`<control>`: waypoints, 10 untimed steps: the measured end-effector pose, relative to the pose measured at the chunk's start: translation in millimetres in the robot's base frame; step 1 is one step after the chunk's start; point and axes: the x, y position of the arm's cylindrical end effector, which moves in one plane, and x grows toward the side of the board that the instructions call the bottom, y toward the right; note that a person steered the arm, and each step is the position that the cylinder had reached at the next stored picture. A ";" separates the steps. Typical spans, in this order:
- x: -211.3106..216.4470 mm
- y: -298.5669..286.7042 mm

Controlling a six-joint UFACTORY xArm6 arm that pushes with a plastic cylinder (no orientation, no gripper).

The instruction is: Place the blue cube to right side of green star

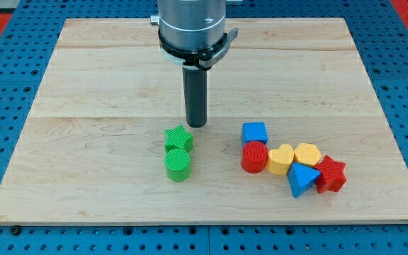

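Although the blue cube (254,132) already sat to the right of the green star (179,137) in the frame, a bare strip of board lay between them, so I judged the task only partly done; the cube likely needed nudging left to sit just beside the star. Cube was in lower center-right of the frame, touching the red cylinder (254,157) below it, at the left end of a cluster: yellow heart (281,159), yellow hexagon-ish block (307,154), blue triangle (302,179), red star (331,174), all packed close. Green star sat lower center, touching the green cylinder (178,163) directly beneath it. No jaws on this rig, just a rod, so nothing open or shut, nothing held. My tip (196,125) was just above and right of the green star, close to it but contact not clear, and apart from the blue cube, to its left. Judgement: tip was on the wrong side of the cube for a leftward push; it would need to go round to the cube's right, where the cluster was crowded. Wooden board (83,85) otherwise bare in the upper half.
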 end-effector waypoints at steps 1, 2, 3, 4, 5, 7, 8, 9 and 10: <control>-32.3 21.1; -59.8 64.6; -30.1 138.7; 26.5 144.4; 31.1 107.5; 39.8 61.5; 48.0 62.9; 77.2 63.7; 94.3 62.5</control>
